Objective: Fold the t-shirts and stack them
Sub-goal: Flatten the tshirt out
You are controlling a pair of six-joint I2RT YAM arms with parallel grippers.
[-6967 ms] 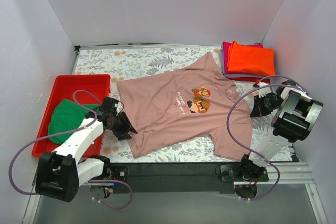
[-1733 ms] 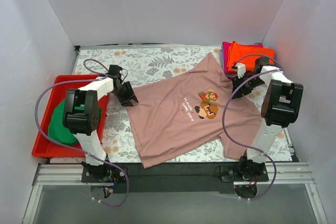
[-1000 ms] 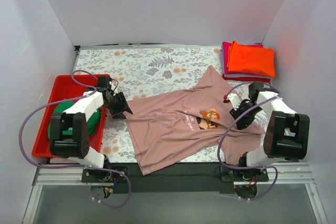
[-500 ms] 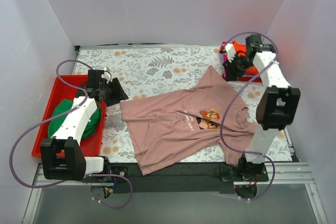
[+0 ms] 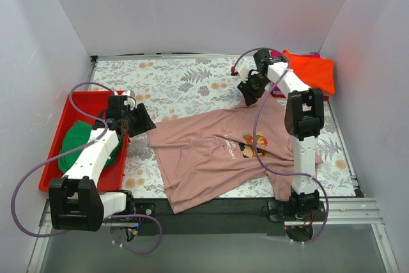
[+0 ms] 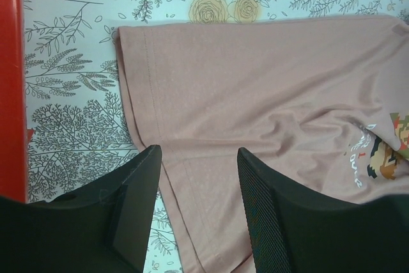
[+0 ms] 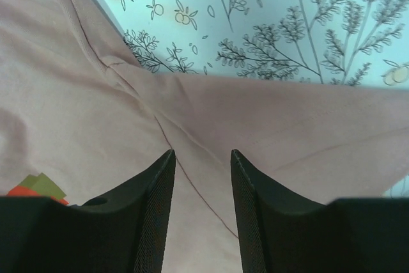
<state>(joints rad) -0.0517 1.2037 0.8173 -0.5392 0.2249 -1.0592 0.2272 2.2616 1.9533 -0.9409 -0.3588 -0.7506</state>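
The dusty-pink t-shirt lies face up and rumpled on the floral table, its pixel print right of centre. My left gripper is open just above the shirt's left hem edge; in the left wrist view its jaws straddle pink cloth. My right gripper is open above the shirt's far sleeve; its jaws stand over the pink cloth, holding nothing. The folded orange shirt lies at the far right, with the magenta one mostly hidden under it. The green shirt lies in the tray.
The red plastic tray stands at the left edge, its wall beside my left arm and also in the left wrist view. White walls enclose the table on three sides. The right arm stretches over the shirt's right side.
The shirt was dragged nearer and rumpled. In the last half second my right gripper swung left from the orange stack to the shirt's far sleeve; my left gripper shifted slightly.
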